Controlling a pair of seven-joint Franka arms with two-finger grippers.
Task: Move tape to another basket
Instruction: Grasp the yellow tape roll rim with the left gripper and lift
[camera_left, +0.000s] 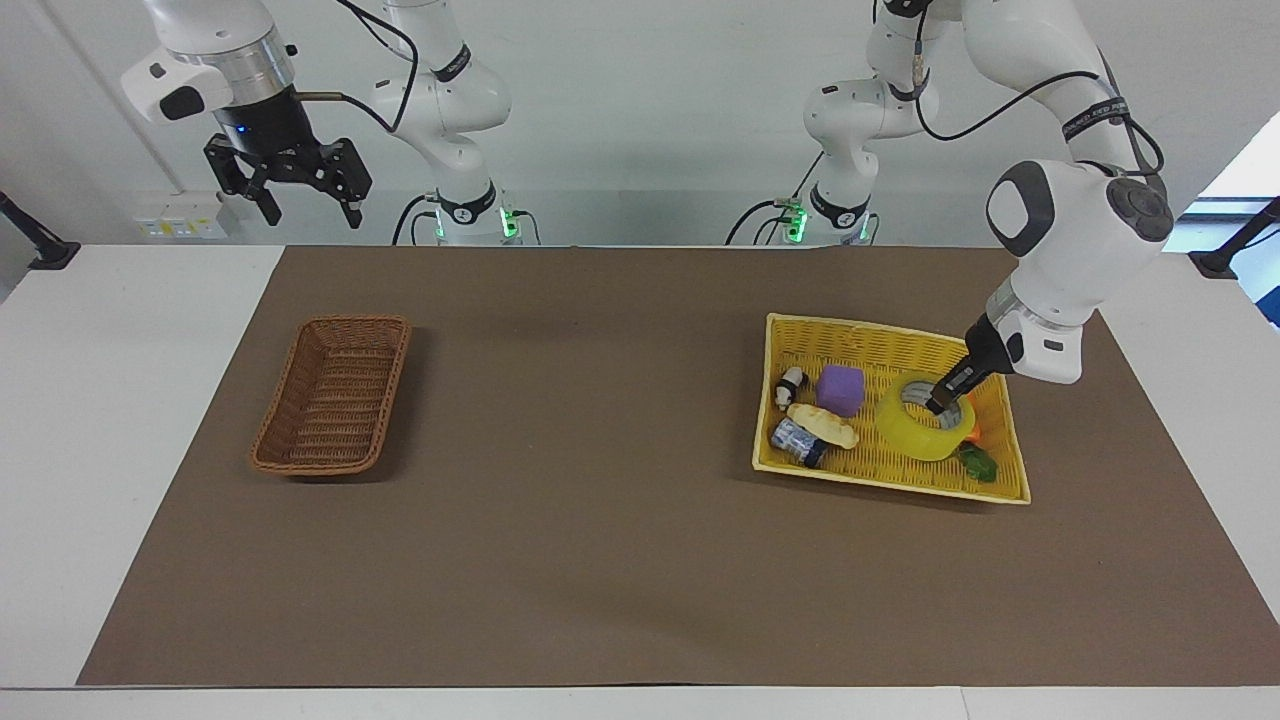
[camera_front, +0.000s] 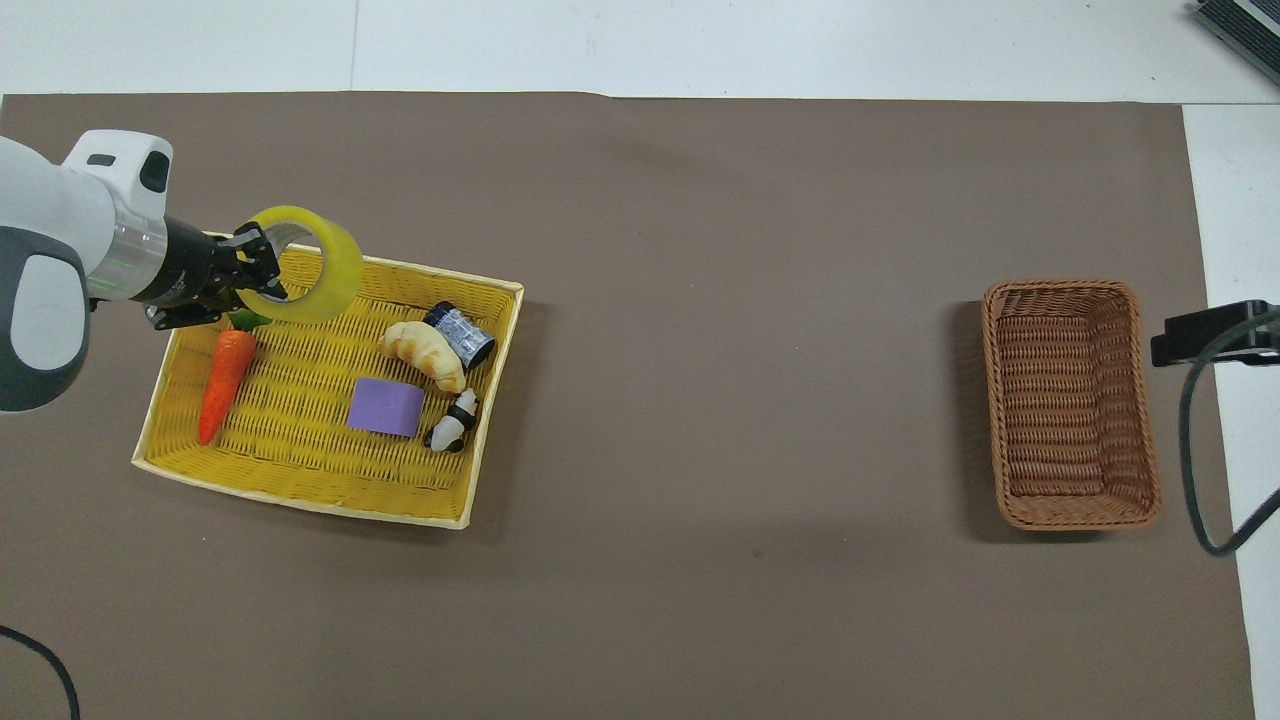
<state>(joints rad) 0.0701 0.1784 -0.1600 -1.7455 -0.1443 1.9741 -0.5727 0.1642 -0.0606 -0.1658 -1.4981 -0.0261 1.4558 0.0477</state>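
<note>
The tape (camera_left: 912, 436) (camera_front: 340, 272), a yellow translucent roll, hangs tilted just above the yellow basket (camera_left: 860, 326) (camera_front: 300, 498). My left gripper (camera_left: 941, 405) (camera_front: 262, 283) is shut on the roll's wall, one finger inside the core. The brown wicker basket (camera_left: 335, 395) (camera_front: 1070, 400) sits empty at the right arm's end of the table. My right gripper (camera_left: 305, 205) waits open, high above that end of the table, holding nothing.
In the yellow basket lie a purple cube (camera_left: 840, 388) (camera_front: 385, 407), a croissant (camera_left: 822, 424) (camera_front: 425, 352), a small can (camera_front: 460, 334), a panda figure (camera_front: 452, 425) and a carrot (camera_front: 225, 370). A brown mat (camera_left: 600, 500) covers the table between the two baskets.
</note>
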